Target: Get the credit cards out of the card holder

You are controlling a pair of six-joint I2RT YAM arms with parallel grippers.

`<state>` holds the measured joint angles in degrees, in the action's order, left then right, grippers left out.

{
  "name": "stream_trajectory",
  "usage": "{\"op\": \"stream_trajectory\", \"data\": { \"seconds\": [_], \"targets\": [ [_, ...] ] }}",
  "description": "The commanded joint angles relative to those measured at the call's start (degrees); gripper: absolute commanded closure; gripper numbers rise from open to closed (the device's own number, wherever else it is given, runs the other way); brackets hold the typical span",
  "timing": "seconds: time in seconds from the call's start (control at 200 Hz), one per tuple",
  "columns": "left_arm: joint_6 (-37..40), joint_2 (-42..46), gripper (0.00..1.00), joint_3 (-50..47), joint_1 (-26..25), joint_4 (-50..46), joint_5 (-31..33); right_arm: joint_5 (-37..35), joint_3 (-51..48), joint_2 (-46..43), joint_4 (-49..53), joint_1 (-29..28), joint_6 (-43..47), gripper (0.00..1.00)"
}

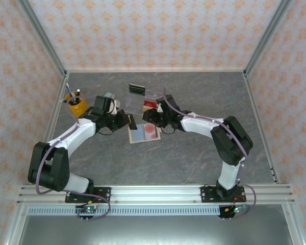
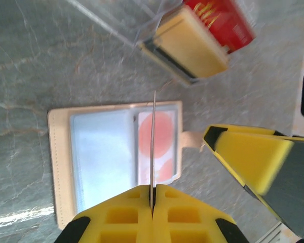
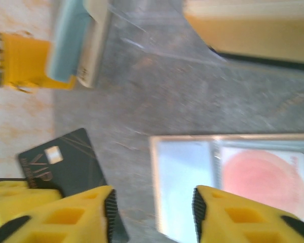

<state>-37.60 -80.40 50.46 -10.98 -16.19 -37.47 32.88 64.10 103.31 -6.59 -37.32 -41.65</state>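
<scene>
There is one small tan leather-like bifold card holder [image 2: 61,152], and it lies open and flat on the grey marbled table [image 1: 194,158]. It sits directly under the tips of the left gripper [image 2: 153,196] and just ahead of and below the right gripper [image 3: 152,205]. It shows two blue-grey inner panels and one small tan closing tab [image 2: 191,140], which points toward the right gripper's yellow finger [image 2: 245,154]. One pale card with pink-red circles [image 3: 266,174] sits in the panel on the tab's side. The other panel looks bare.

One thin black card with gold "VIP" lettering [image 3: 66,162] is off the table, pinched between the left gripper's yellow fingers, which are pressed together on it. In the left wrist view it shows as a thin line standing up from the jaws. From the right gripper it lies off to the left, beside the holder's edge.

Two arms reach in from the near edge, with elbows out to the sides and wrists bent inward. Their tips almost meet above the holder. The right gripper's jaws are spread apart with nothing between them, over the holder's far edge.

Beyond both sets of jaws stands one clear plastic tray [image 1: 154,93]. It holds one red card [image 2: 220,20] and one yellowish block [image 2: 192,43]. To the far left of the left gripper are one yellow cup [image 1: 77,106] and one upright blue-grey block [image 3: 71,43].
</scene>
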Motion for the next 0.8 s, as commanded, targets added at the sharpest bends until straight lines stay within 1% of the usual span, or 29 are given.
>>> {"op": "stream_trajectory", "data": {
  "seconds": [0.0,0.09,0.155,0.275,0.36,0.47,0.591,0.721,0.796],
  "targets": [
    [-4.0,2.7,1.00,0.3,1.2,5.9,-2.2,3.6,-0.9,-1.8,-9.9,0.8,-4.0,0.44],
    [-7.9,4.0,1.00,0.1,1.9,11.2,-4.7,6.3,-0.9,-1.2,-15.1,0.8,-7.9,0.36],
    [-10.9,5.0,1.00,-0.2,2.3,14.6,-6.1,8.2,-1.0,-0.6,-19.6,0.8,-11.3,0.32],
    [-14.7,6.4,1.00,-1.3,3.1,20.0,-7.9,10.8,-0.5,0.5,-24.7,0.8,-15.5,0.32],
    [-16.3,6.7,1.00,-1.6,3.2,21.3,-8.2,13.1,0.2,1.4,-27.9,0.8,-18.4,0.34],
    [-18.0,7.0,1.00,-2.3,3.4,23.0,-8.5,15.3,0.2,2.3,-33.3,0.9,-22.6,0.41],
    [-19.0,7.3,1.00,-2.5,3.6,23.6,-8.3,16.2,-0.1,2.5,-36.5,1.0,-24.7,0.52],
    [-19.2,7.6,1.00,-2.6,3.7,23.1,-8.1,16.7,-0.3,2.0,-37.5,1.1,-25.1,0.64],
    [-18.8,7.8,1.00,-2.7,3.9,22.3,-8.0,16.5,-0.7,1.3,-37.2,1.1,-24.5,0.75]
  ]
}}
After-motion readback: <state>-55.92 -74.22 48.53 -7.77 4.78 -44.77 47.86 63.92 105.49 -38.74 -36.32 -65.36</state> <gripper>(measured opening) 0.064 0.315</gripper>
